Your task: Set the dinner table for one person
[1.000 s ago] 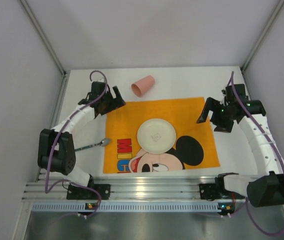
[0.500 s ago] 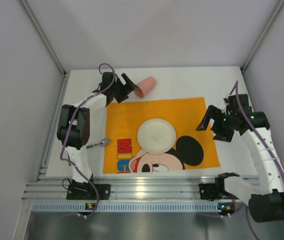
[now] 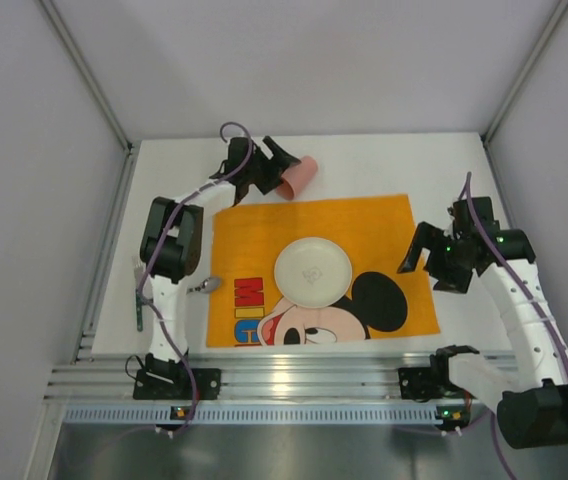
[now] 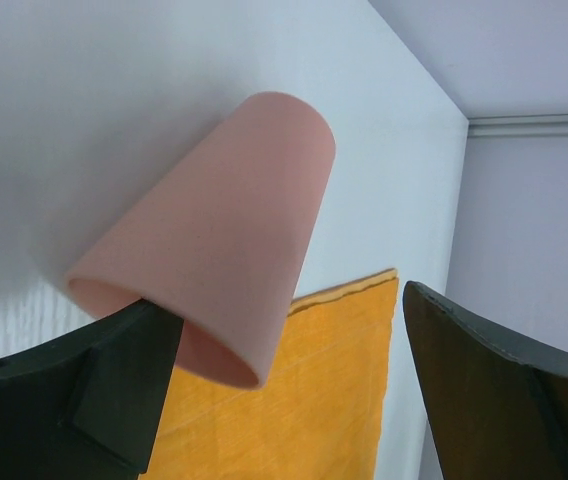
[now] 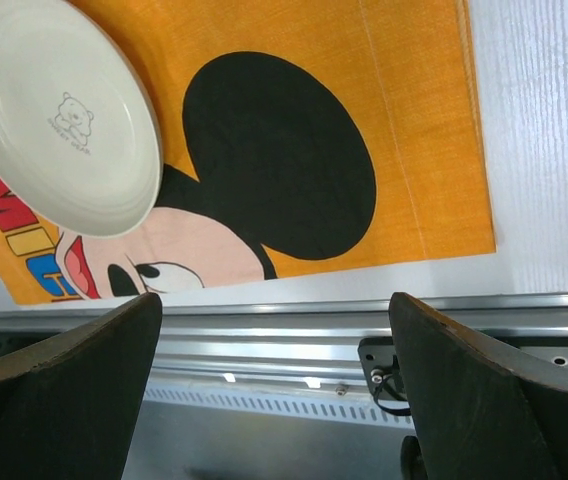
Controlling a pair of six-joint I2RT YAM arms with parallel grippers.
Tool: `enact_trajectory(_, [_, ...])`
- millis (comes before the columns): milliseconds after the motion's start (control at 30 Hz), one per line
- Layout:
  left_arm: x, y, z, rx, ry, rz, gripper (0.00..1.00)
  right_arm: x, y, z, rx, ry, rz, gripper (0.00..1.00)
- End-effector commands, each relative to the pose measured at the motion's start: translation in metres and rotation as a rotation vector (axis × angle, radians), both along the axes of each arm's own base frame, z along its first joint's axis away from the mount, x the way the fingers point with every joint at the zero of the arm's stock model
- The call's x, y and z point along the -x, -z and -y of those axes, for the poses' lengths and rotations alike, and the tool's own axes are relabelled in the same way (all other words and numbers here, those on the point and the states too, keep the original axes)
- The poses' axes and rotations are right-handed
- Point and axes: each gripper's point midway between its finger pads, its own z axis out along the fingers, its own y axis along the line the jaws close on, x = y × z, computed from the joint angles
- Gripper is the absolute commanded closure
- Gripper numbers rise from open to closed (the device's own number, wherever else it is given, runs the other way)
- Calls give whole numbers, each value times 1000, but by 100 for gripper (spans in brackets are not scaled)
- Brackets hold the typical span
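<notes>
2 claws gape wide, neither holding anything; the left claw (image 3: pixel 286 172) (image 4: pixel 284 305) sits just past the cloth's (image 3: pixel 254 230) (image 4: pixel 314 400) (image 5: pixel 414 130) far edge, one finger (image 4: pixel 84 390) at the rim of a pink cup (image 3: pixel 301 174) (image 4: pixel 224 230) lying on its side; the right claw (image 3: pixel 422 258) (image 5: pixel 274 295) hovers at the cloth's right edge; 1 plate (image 3: pixel 312 271) (image 5: pixel 59 115) rests mid-cloth; 1 spoon (image 3: pixel 205 286) lies just off the cloth's left edge; the white counter (image 3: pixel 384 160) (image 4: pixel 114 80) (image 5: pixel 544 150) lies under the cloth and shows all round it.
</notes>
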Motion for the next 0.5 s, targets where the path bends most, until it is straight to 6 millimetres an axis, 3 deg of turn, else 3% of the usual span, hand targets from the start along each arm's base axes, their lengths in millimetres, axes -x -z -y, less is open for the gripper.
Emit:
enact_trajectory(0, [-29, -28, 18, 86, -19, 85, 6, -5, -4, 9, 43, 0, 14, 4])
enact_trajectory(33, [-34, -28, 21, 93, -20, 84, 8, -6, -5, 10, 49, 0, 15, 4])
enact_trajectory(67, [-40, -15, 25, 100, -22, 61, 24, -7, -5, 11, 53, 1, 15, 4])
enact_trajectory(100, [-48, -31, 32, 127, -1, 95, 43, -8, -4, 12, 56, 3, 10, 4])
enact_trajectory(133, [-52, -31, 35, 138, 3, 87, 68, -9, -4, 12, 58, 4, 10, 4])
enact_trajectory(167, [-56, -19, 37, 142, 1, 61, 100, -10, -6, 13, 57, 5, 13, 4])
enact_trajectory(200, [-63, -36, 41, 156, 9, 96, 100, -12, -6, 13, 58, 12, 11, 4])
enact_trajectory(267, [-67, -41, 44, 155, 25, 110, 100, -16, -10, 13, 57, 14, 19, 4])
enact_trajectory(300, [-70, -55, 46, 161, 35, 140, 100, -19, -11, 13, 59, 16, 18, 4])
enact_trajectory(367, [-66, -68, 53, 165, 96, 164, 100, -29, -19, 13, 60, 21, 36, 4])
enact_trajectory(467, [-54, -104, 67, 158, 215, 239, 100, -48, -39, 12, 56, 23, 97, 4])
